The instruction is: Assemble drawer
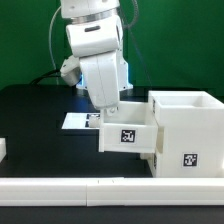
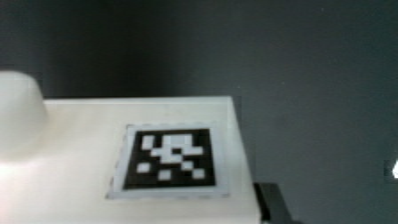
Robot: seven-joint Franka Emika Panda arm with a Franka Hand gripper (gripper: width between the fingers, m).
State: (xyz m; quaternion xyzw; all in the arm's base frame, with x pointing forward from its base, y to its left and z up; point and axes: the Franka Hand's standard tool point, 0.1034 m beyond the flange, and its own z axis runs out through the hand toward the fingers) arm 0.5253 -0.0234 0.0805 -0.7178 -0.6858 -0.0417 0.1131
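The large white cube housing [image 1: 186, 128] stands at the exterior view's right, open at the top, with a tag on its front. A smaller white box tray [image 1: 128, 138] with a tag on its face is level with the housing's left side and touches it. My gripper [image 1: 107, 118] reaches down from above and is shut on this tray's far left part. In the wrist view the tray's tagged face [image 2: 173, 157] fills the lower half, and one white finger [image 2: 276, 205] lies against its edge. The other finger is hidden.
The marker board [image 1: 76, 121] lies on the black table behind the tray. A long white rail [image 1: 100, 192] runs along the front. A small white part [image 1: 3, 150] shows at the exterior view's left edge. The backdrop is green.
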